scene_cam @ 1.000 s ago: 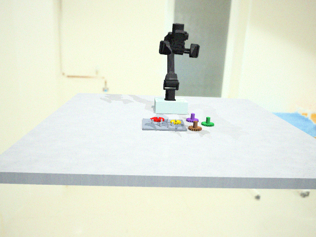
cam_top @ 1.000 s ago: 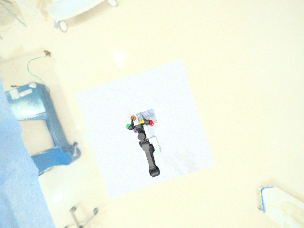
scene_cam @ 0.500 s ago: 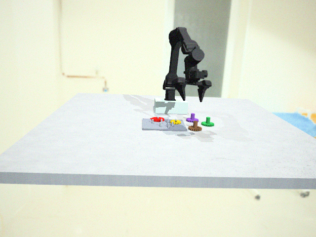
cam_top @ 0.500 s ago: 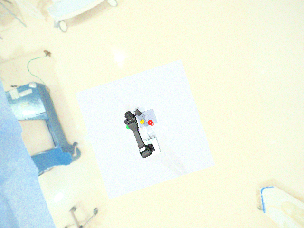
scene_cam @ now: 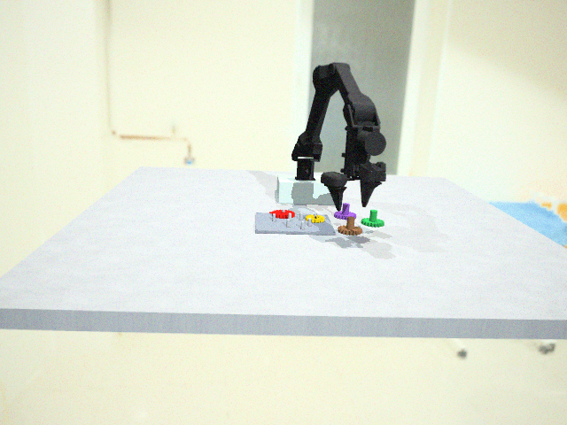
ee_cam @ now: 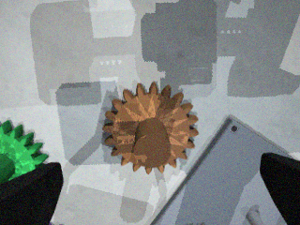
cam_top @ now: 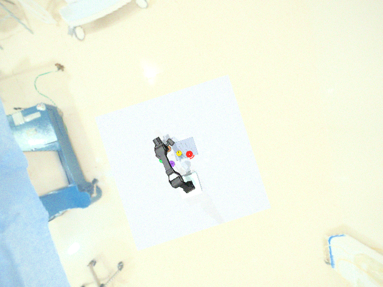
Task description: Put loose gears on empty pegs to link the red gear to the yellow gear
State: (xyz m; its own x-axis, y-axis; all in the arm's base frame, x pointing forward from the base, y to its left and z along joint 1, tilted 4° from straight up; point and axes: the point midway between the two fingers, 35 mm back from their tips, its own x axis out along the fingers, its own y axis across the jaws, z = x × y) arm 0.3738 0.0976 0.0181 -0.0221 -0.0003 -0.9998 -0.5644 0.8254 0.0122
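My gripper (cam_top: 163,142) (scene_cam: 352,208) (ee_cam: 161,168) is open and empty, pointing down above the brown gear (cam_top: 169,147) (scene_cam: 349,230) (ee_cam: 152,141), which stands on the table with its knob up. The green gear (cam_top: 160,161) (scene_cam: 372,222) (ee_cam: 16,145) and purple gear (cam_top: 172,163) (scene_cam: 345,214) stand nearby, both partly hidden in the top view. On the grey board (cam_top: 192,143) (scene_cam: 267,227) (ee_cam: 202,189) are the red gear (cam_top: 189,152) (scene_cam: 282,213) and the yellow gear (cam_top: 179,152) (scene_cam: 314,219), apart, and several bare pegs (scene_cam: 288,223).
The arm's pale base block (cam_top: 195,189) (scene_cam: 286,190) stands behind the board in the exterior view. The board's edge lies close beside the brown gear in the wrist view. A red arrow (cam_top: 192,156) curves beside the red gear. The arm's shadows fall around the gears.
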